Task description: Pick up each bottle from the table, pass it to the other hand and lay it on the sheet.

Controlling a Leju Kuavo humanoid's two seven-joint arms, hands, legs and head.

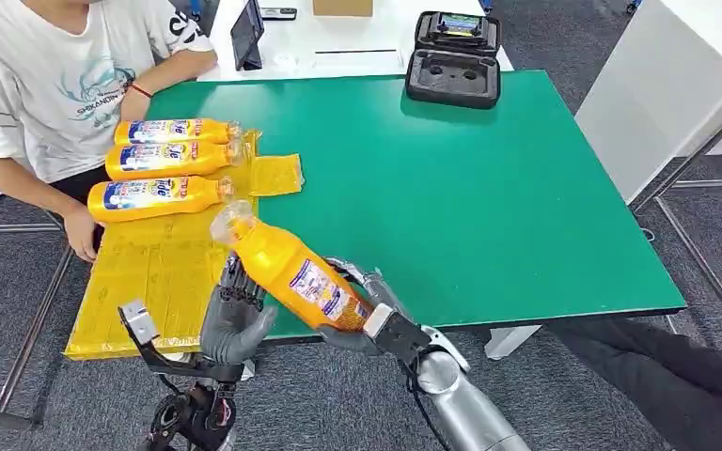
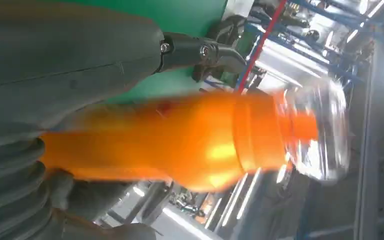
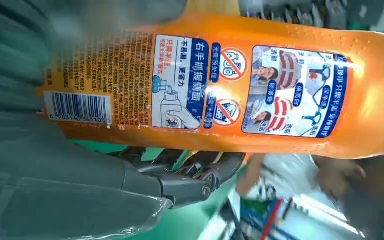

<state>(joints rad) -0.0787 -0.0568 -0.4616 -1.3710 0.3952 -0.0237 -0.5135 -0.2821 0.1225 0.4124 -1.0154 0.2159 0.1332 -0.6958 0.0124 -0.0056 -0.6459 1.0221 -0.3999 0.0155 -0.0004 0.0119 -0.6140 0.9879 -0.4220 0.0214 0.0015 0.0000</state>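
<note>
From the head view, the right hand (image 1: 362, 315) is gripping an orange bottle (image 1: 287, 268) at its base over the green table's (image 1: 489, 188) near edge, beside the yellow sheet (image 1: 164, 268), where three bottles (image 1: 160, 158) are lying; the table's right half is lying open. The left hand (image 1: 235, 319) is hovering spread just beside the bottle. In the left wrist view, the bottle (image 2: 190, 145) is blurring past the thumb (image 2: 70, 60). In the right wrist view, fingers (image 3: 190, 172) are curling under the labelled bottle (image 3: 230, 85).

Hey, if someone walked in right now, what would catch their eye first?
An orange bottle held tilted above the near table edge by the right robot hand, with the left robot hand beside it. Behind lie three matching bottles on a yellow sheet, near a seated person.
</note>
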